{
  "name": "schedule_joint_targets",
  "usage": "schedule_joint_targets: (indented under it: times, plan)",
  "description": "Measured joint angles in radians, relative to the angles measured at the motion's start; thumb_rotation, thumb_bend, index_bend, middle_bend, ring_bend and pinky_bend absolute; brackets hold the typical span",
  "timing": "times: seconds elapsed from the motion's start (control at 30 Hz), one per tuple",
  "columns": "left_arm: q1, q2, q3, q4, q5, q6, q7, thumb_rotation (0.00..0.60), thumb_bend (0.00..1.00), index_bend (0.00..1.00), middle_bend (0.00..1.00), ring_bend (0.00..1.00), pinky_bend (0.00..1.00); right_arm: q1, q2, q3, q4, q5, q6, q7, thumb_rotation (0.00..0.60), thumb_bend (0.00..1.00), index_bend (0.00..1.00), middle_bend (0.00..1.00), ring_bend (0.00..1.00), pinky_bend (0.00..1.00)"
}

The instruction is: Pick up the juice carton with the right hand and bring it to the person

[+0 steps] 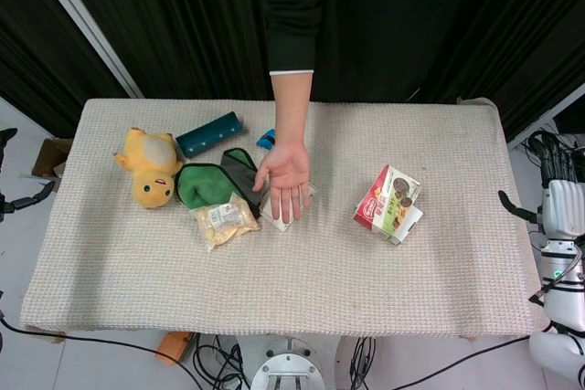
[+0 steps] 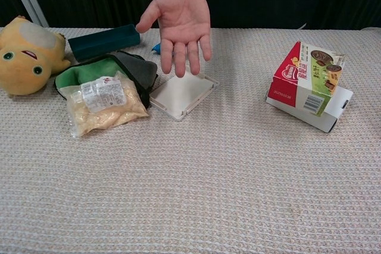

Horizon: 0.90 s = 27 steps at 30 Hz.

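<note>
The juice carton [image 1: 388, 199] [image 2: 305, 77], red and green, lies tilted on a flat white box [image 2: 333, 111] at the right of the table. The person's hand [image 1: 287, 176] [image 2: 180, 21] is held out palm up over the table's middle. My right hand [image 1: 559, 200] is off the table's right edge, well to the right of the carton; its fingers point up, its thumb stands apart, and it holds nothing. Only a dark sliver of my left hand [image 1: 29, 196] shows at the left edge of the head view. The chest view shows neither hand.
A yellow plush toy [image 1: 151, 167], a teal case [image 1: 209, 133], a green and grey pouch [image 1: 212, 181], a bag of snacks [image 1: 222, 222] and a white square lid [image 2: 182, 95] crowd the left half. The table edge [image 1: 512, 226] lies between my right hand and the carton.
</note>
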Motion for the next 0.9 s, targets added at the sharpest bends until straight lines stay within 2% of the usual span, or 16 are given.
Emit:
schedule_joint_targets:
  times: [0.07,0.2,0.3,0.43,0.63,0.73,0.9]
  plan:
    - [0.0,0.005,0.005,-0.003,0.007,0.001,0.005,0.495,0.18,0.12,0.13,0.1,0.2,0.001,0.009,-0.014,-0.003,-0.024,0.006,-0.002,0.6,0.12,0.0,0.0,0.0,0.0]
    - [0.005,0.013,0.017,-0.02,0.022,0.016,0.026,0.496,0.18,0.12,0.13,0.1,0.2,0.016,0.052,-0.076,-0.015,-0.122,0.002,-0.04,0.6,0.02,0.0,0.0,0.0,0.0]
    - [0.015,0.016,0.027,-0.043,0.033,0.034,0.027,0.498,0.18,0.12,0.13,0.1,0.2,0.042,0.107,-0.121,-0.058,-0.188,-0.039,-0.133,0.6,0.0,0.0,0.0,0.0,0.0]
    - [0.03,0.02,0.054,-0.073,0.062,0.052,0.029,0.499,0.18,0.12,0.14,0.1,0.2,0.091,0.183,-0.157,-0.177,-0.228,-0.134,-0.342,0.6,0.0,0.0,0.0,0.0,0.0]
    - [0.044,0.039,0.101,-0.135,0.114,0.07,0.104,0.499,0.18,0.12,0.14,0.1,0.2,0.204,0.266,-0.167,-0.383,-0.23,-0.347,-0.651,0.6,0.0,0.0,0.0,0.0,0.0]
    - [0.049,0.047,0.129,-0.172,0.14,0.073,0.152,0.502,0.18,0.12,0.14,0.1,0.2,0.275,0.276,-0.164,-0.433,-0.219,-0.451,-0.731,0.6,0.0,0.0,0.0,0.0,0.0]
    - [0.049,0.048,0.154,-0.197,0.16,0.061,0.186,0.499,0.18,0.12,0.14,0.1,0.2,0.375,0.242,-0.151,-0.443,-0.197,-0.551,-0.796,0.6,0.0,0.0,0.0,0.0,0.0]
